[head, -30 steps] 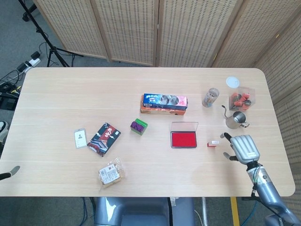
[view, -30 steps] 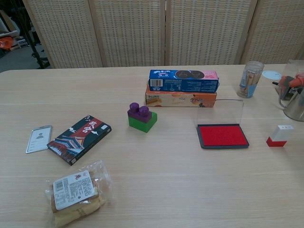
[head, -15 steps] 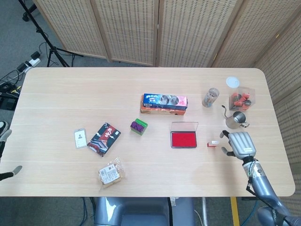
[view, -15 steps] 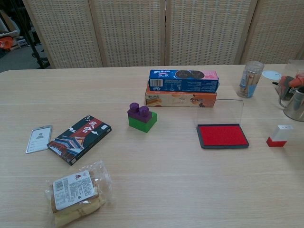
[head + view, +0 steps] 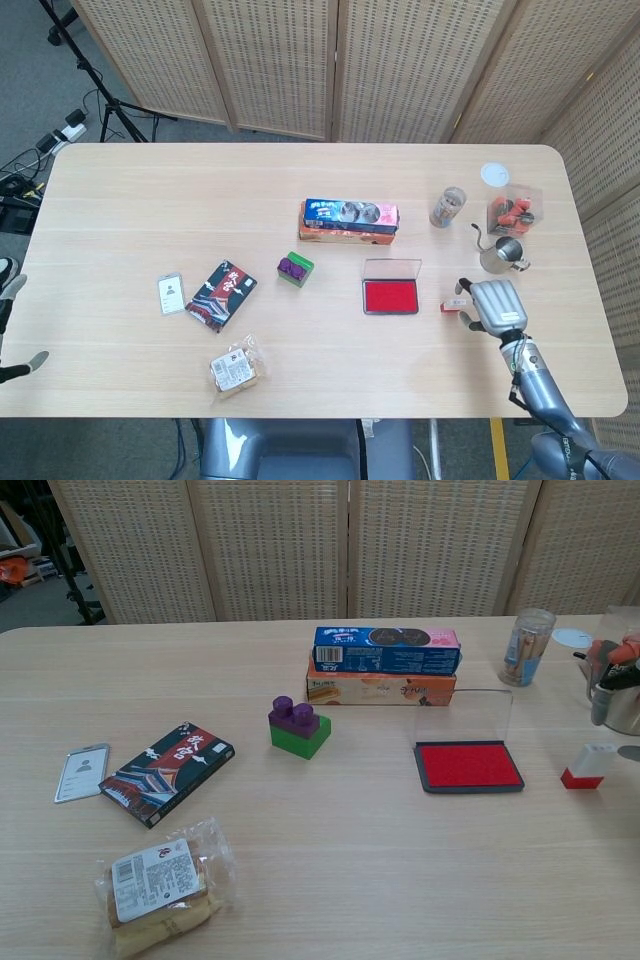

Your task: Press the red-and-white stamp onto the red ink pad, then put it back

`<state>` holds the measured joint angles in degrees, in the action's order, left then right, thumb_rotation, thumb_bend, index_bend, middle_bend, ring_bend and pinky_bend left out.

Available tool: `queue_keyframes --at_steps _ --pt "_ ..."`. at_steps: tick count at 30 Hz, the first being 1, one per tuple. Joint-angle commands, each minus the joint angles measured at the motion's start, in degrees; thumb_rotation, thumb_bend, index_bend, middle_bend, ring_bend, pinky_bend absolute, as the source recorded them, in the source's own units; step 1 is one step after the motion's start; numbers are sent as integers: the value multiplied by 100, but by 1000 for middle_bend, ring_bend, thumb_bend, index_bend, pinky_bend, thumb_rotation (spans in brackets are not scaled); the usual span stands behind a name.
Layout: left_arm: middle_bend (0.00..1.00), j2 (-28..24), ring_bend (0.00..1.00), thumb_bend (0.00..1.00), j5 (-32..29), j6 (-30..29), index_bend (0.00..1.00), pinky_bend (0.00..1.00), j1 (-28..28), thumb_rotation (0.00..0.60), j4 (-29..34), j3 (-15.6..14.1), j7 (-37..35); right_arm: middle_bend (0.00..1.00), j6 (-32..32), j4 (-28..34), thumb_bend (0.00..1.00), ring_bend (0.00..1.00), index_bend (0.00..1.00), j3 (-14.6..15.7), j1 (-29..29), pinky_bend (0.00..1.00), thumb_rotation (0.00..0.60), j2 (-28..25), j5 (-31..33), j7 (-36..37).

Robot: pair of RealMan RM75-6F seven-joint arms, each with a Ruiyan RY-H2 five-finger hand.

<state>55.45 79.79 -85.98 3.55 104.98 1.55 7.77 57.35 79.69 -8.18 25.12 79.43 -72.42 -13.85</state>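
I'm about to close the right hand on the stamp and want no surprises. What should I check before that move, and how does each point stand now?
1. Stamp upright on the table, to the right of the ink pad: ok.
2. Ink pad lid open, red surface exposed: ok.
3. Right hand next to the stamp, fingers reaching it: ok.
4. Stamp already held: cannot tell; the head view hides the contact.
5. Metal kettle stands just behind the hand; enough room: cannot tell.
6. Table between stamp and pad free of things: ok.
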Motion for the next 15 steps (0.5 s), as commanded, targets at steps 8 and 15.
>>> queue_keyframes --at_steps 8,15 --pt "0 -32 0 0 -18 -1 0 0 -29 600 -12 43 -98 1000 -41 -223 363 1000 402 48 166 1000 600 312 231 -539" --pt "0 -27 0 0 -6 16 0 0 -34 600 -10 51 -88 1000 -8 -511 364 1000 403 66 233 1000 600 458 321 -784"
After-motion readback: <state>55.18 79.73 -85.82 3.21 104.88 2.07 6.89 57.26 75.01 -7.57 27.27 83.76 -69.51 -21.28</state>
